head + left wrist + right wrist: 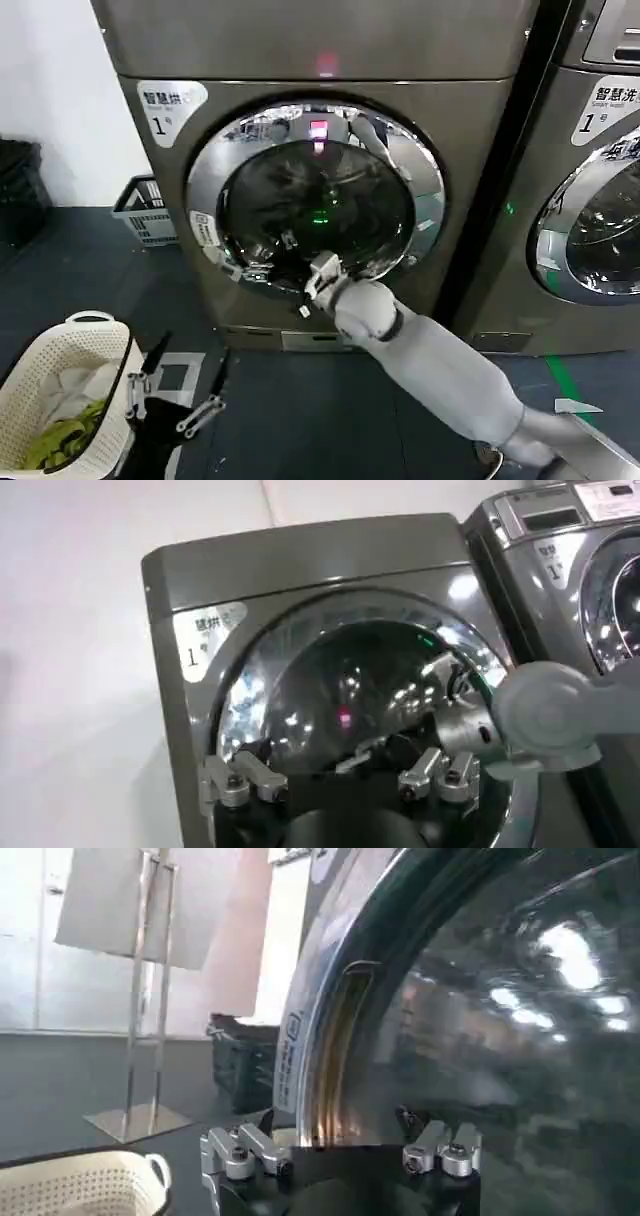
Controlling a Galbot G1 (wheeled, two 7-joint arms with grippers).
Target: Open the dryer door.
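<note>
The grey dryer [330,50] stands straight ahead; its round door [320,195] has a chrome ring and dark glass. My right arm reaches in from the lower right, and the right gripper [318,275] sits at the door's lower rim. In the right wrist view the right gripper [340,1148] is open, its fingers [240,1151] spread either side of the chrome rim and its handle recess [345,1048]. I cannot tell whether the door [500,1028] is ajar. The left gripper [175,395] hangs open and empty low on the left. From the left wrist the door [340,690] shows beyond the left gripper [340,780].
A cream laundry basket [70,350] with clothes stands on the floor at the lower left, beside my left gripper. A smaller basket [145,210] sits by the dryer's left side. A second machine [600,200] adjoins on the right. A sign stand [140,998] stands farther off.
</note>
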